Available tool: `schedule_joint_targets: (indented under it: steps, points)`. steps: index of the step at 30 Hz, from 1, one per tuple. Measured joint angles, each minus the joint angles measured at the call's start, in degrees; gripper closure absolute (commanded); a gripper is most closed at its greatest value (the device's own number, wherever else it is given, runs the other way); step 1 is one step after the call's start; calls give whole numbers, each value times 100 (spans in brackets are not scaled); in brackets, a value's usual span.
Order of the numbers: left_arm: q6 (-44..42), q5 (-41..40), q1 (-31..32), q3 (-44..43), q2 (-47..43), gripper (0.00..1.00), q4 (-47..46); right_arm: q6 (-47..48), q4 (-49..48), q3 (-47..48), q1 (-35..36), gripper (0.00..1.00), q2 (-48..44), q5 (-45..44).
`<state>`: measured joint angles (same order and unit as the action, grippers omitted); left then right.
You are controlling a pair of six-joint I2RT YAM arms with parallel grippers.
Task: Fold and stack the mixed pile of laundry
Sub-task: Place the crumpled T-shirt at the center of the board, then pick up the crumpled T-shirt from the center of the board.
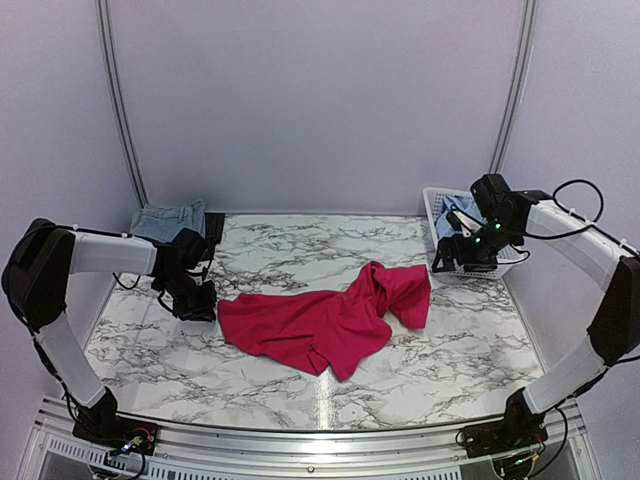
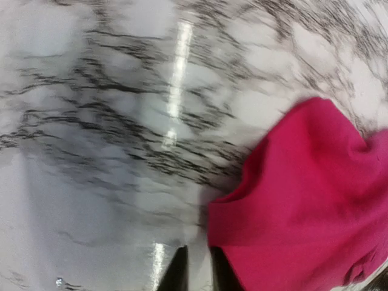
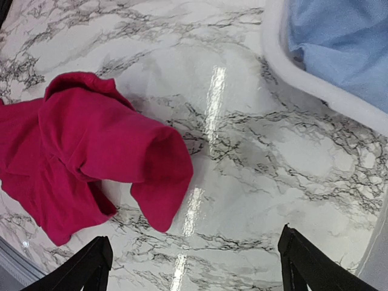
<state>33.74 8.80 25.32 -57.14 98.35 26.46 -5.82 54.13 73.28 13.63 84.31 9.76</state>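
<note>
One T-shirt [image 1: 310, 325], one denim piece [image 1: 170, 218], one basket [image 3: 315, 88] (one shirt [image 3: 339, 42] inside).

"Is there any writing on this scene that you can read off for me?"

"None, operator. You'll find no legible print on the bright pink-red T-shirt [image 1: 320, 325]. The white slatted plastic basket [image 1: 432, 215] to its right, the light blue cloth [image 3: 345, 42] inside it and the grey-veined marble tabletop [image 1: 450, 350] under the T-shirt are just as blank."

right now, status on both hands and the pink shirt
Left hand nearly closed at edge of pink shirt, grip unclear. Right hand open, empty, above table. Shirt crumpled, unfolded, mid-table. Basket near right hand, clear of shirt.
</note>
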Motion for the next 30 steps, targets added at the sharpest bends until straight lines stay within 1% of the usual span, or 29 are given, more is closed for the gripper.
schedule_joint_targets:
  steps: [2,4,7,8,10,12,13,14,15,16,18,19,21,25,30]
  points:
    - [13,-52,-319,116,-61,100,-13,55,24,52,-160,17,-81,63]
    - [35,-94,-638,299,-192,100,0,94,-9,74,-221,23,-155,352]
    - [37,-122,-914,490,-387,100,66,114,-96,72,9,28,-175,817]
    - [37,-120,-922,518,-422,100,81,94,-164,57,170,29,-170,916]
    - [57,-94,-909,588,-485,100,81,28,-387,-50,708,32,-162,1123]
    - [90,-83,-896,662,-542,100,85,-122,-671,-267,1373,32,-101,1368]
    - [111,-79,-892,699,-577,93,92,-173,-765,-365,1604,32,-59,1436]
    - [129,-52,-892,737,-627,77,94,-271,-857,-485,1862,31,7,1495]
    - [142,11,-892,765,-697,58,90,-337,-935,-608,2079,30,74,1537]
    - [96,72,-879,785,-772,47,79,-400,-999,-708,2225,29,122,1565]
    - [48,282,-824,789,-997,33,9,-533,-1106,-944,2474,28,225,1589]
    - [2,343,-767,778,-1082,29,-31,-601,-1167,-1056,2559,27,280,1589]
    - [-85,483,-568,691,-1182,26,-114,-669,-1246,-1215,2721,26,396,1556]
    - [-203,682,-240,426,-1014,24,-264,-743,-1436,-1276,3117,23,739,1373]
    - [-197,660,-175,92,-494,23,-409,-719,-1491,-1036,3816,21,1322,986]
